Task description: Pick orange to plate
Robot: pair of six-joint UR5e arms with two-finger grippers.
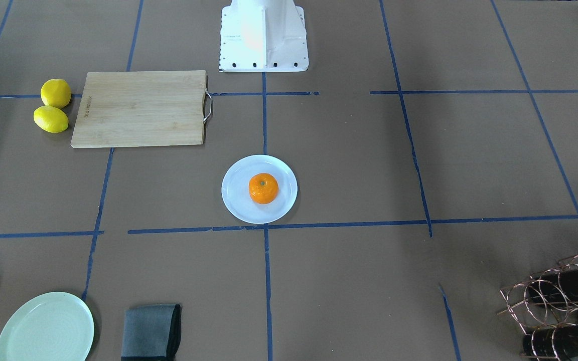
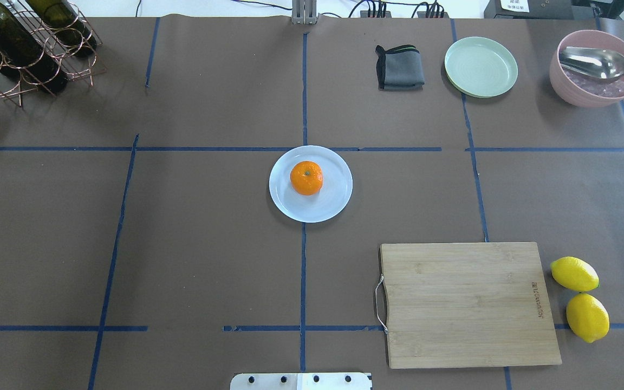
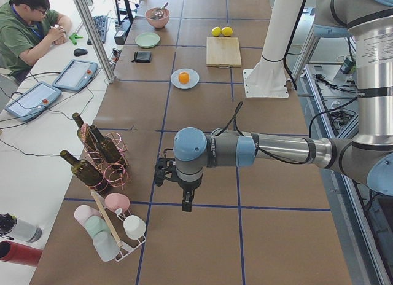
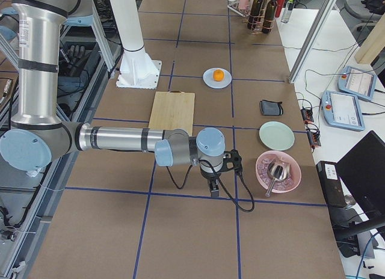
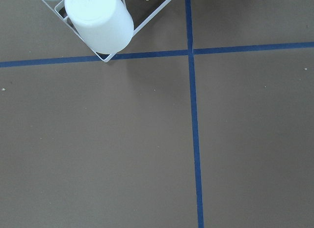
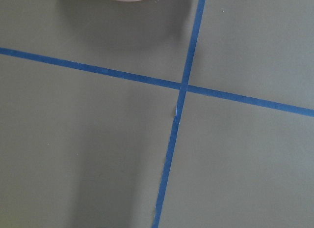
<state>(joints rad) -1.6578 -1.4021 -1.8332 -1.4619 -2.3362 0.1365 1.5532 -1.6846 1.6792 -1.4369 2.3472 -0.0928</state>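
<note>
The orange [image 1: 263, 188] rests stem-up on the white plate [image 1: 234, 193] at the middle of the table, also seen from overhead as the orange [image 2: 306, 177] on the plate [image 2: 338, 190]. Both arms are far from it. My left gripper [image 3: 186, 202] hangs over the table's left end near the cup rack; my right gripper [image 4: 213, 189] hangs over the right end beside the pink bowl. Each shows only in a side view, so I cannot tell whether they are open or shut. The wrist views show brown table and blue tape, with part of the cup rack in the left one and the pink bowl's edge in the right.
A wooden cutting board [image 2: 469, 303] lies near the base with two lemons [image 2: 580, 298] beside it. A pale green plate [image 2: 481, 66], grey cloth [image 2: 398, 67] and pink bowl with spoon [image 2: 596, 70] line the far right. Bottle rack [image 2: 19, 49] stands far left; a cup rack [image 3: 113, 230] too.
</note>
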